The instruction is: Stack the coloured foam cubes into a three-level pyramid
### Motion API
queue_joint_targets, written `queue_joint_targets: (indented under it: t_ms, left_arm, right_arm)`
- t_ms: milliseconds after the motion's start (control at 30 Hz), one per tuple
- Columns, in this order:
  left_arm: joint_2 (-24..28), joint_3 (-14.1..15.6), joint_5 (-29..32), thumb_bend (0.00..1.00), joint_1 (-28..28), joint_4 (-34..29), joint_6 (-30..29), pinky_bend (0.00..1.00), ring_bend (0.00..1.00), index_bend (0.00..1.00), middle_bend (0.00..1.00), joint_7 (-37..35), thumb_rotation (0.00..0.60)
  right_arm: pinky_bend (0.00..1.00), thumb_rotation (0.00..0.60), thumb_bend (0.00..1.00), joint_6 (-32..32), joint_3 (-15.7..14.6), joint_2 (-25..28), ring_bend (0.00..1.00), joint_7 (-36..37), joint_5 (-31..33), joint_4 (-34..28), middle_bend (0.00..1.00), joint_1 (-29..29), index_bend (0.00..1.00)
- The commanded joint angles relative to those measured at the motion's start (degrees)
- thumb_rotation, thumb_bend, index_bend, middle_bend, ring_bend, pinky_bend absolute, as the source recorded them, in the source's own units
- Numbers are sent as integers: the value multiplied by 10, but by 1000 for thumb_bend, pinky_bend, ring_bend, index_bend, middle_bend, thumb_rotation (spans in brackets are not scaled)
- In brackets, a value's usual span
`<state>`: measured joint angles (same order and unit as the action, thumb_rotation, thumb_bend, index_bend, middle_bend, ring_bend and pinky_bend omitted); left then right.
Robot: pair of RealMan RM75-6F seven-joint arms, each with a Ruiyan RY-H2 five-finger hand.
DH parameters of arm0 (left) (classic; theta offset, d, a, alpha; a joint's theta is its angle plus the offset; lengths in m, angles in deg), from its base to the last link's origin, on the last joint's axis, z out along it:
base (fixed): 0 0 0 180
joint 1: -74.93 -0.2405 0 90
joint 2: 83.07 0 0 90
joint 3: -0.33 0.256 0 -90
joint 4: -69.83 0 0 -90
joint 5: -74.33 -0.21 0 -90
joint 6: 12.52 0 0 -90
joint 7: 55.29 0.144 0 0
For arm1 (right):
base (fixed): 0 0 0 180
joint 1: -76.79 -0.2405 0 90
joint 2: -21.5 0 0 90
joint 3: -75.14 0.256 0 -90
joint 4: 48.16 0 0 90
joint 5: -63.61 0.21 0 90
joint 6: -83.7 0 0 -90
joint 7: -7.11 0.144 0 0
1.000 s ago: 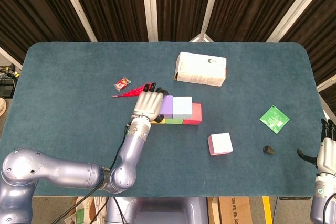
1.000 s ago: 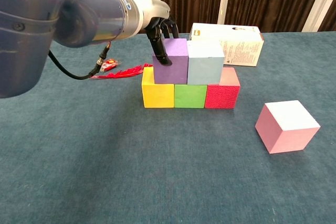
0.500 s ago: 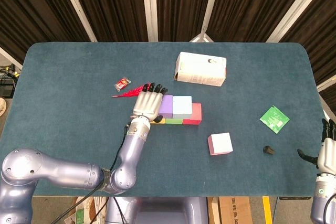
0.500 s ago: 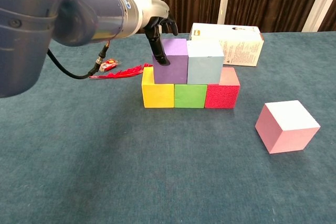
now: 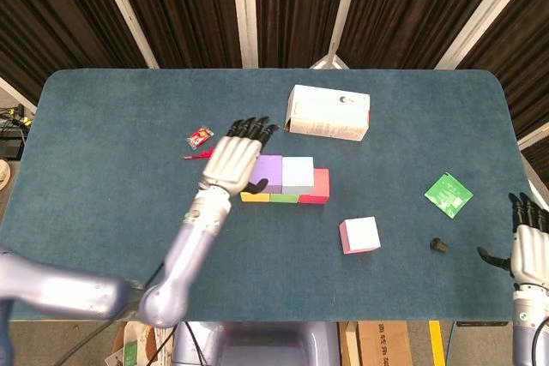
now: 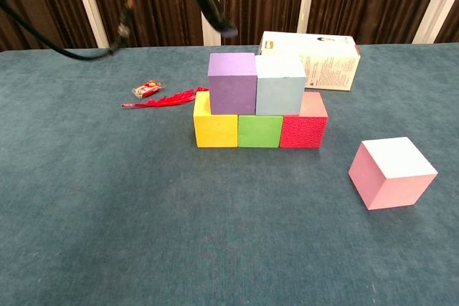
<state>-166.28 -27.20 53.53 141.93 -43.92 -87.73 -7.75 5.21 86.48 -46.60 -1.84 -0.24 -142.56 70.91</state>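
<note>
With our left hand empty, fingers spread, above the purple cube beside the blue cube on three base cubes, the pink cube waits nearer our open right hand.

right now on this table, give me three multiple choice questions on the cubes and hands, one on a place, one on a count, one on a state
1. Where is the pink cube?
A. on the purple cube
B. alone on the table, apart from the stack
C. inside the white box

2. How many cubes form the bottom row?
A. three
B. two
C. five

3. What is the left hand doing?
A. gripping the green cube
B. pressing the white box
C. raised above the stack, holding nothing

Answers:
1. B, it sits by itself right of the stack.
2. A, yellow cube, green cube and red cube lie side by side under the purple cube and light blue cube.
3. C, its fingers are spread and clear of every cube.
</note>
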Motion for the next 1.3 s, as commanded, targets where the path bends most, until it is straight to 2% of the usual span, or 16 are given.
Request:
queue_joint_targets:
  t_ms: [33, 167, 267, 333, 400, 467, 567, 733, 900, 1133, 1300]
  left_arm:
    - [129, 27, -92, 301, -97, -124, 2, 0, 0, 87, 2, -60, 600]
    - [238, 54, -191, 296, -194, -195, 13, 0, 0, 77, 0, -144, 600]
    - [309, 101, -318, 296, -286, -212, 12, 0, 0, 75, 0, -223, 600]
    - [339, 138, -404, 296, -342, -211, -2, 0, 0, 75, 0, -266, 600]
    - [357, 186, -512, 296, -408, -187, -33, 0, 0, 75, 0, -319, 600]
    - [357, 224, -589, 296, -457, -148, -68, 0, 0, 75, 0, -366, 600]
    - [336, 266, -673, 296, -519, -66, -128, 0, 0, 75, 0, -432, 600]
    - [283, 293, -720, 296, -574, 32, -191, 0, 0, 75, 0, -476, 600]
    - [234, 298, -739, 296, -605, 92, -227, 0, 0, 76, 12, -479, 600]
    - [196, 292, -732, 297, -624, 131, -239, 0, 0, 84, 25, -472, 600]
    - [190, 283, -709, 301, -630, 129, -231, 0, 0, 85, 26, -447, 600]
  right_arm:
    - [0, 600, 166, 7, -24, 29, 0, 34, -60, -24, 0, 3, 0]
    - [0, 600, 163, 20, -43, 59, 0, 41, -101, -56, 0, -1, 0]
    - [0, 600, 132, 41, -56, 84, 0, 21, -118, -93, 0, -10, 0]
    - [0, 600, 127, 60, -64, 96, 0, 17, -124, -116, 0, -17, 0]
    - [0, 600, 127, 83, -71, 107, 0, 17, -134, -139, 0, -27, 0]
    - [0, 600, 128, 94, -75, 109, 0, 12, -141, -148, 0, -34, 0]
    - [0, 600, 127, 106, -80, 99, 0, -20, -148, -153, 0, -47, 0]
    - [0, 600, 127, 130, -83, 76, 0, -47, -153, -166, 0, -70, 0]
    - [0, 600, 126, 140, -71, 49, 0, -85, -144, -168, 4, -94, 0]
    - [0, 600, 125, 166, -52, 18, 0, -134, -94, -168, 61, -131, 33]
    - [0, 600, 125, 180, -45, -5, 0, -150, -68, -156, 79, -151, 68]
